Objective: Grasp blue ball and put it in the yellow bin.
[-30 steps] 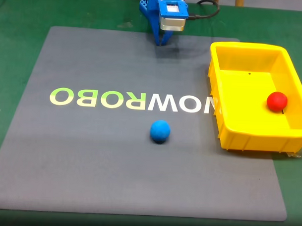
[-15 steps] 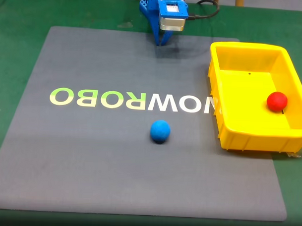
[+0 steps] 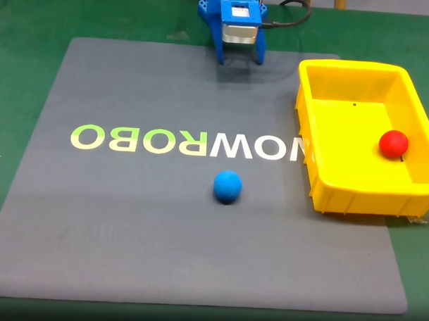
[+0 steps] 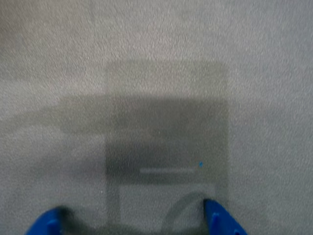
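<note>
Fixed view: the blue ball rests on the grey mat a little below the middle of the frame, just under the printed lettering that runs upside down across the mat. Nothing touches it. The yellow bin sits at the right of the frame, its left wall overlapping the mat's right edge and covering the end of the lettering. A red ball lies inside the bin against its right-hand wall. The blue ball is well apart from the bin, to its left and level with its near end.

At the top centre of the frame the blue arm hangs over the far edge of the mat, with the pincer pointing downward. Its two blue fingertips stand apart, with bare mat visible between them, and nothing is held. A black cable leaves the arm toward the upper right. The green tabletop shows around the mat on all sides.

Wrist view: the camera looks down on plain grey mat darkened by the arm's blocky shadow. The two blue fingertips of the pincer enter at the bottom left and bottom right corners of the frame, far apart, with only mat between them.
</note>
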Robot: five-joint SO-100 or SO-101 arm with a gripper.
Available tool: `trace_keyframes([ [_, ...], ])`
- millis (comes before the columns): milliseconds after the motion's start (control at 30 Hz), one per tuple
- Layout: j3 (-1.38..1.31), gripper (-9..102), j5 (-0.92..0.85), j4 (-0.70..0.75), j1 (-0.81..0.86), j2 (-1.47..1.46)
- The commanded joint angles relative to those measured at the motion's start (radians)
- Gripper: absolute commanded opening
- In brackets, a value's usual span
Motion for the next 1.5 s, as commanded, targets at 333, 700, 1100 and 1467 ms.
trace_keyframes([
  [333,-0.491,37,-0.057,-0.219,0.140,-0.391],
  [700,-1.364,35,-0.003,-0.497,0.153,-1.454],
  [1100,-1.953,34,0.005,-0.522,0.054,-2.079],
  [1467,-2.221,33,0.017,-0.517,0.003,-2.384],
])
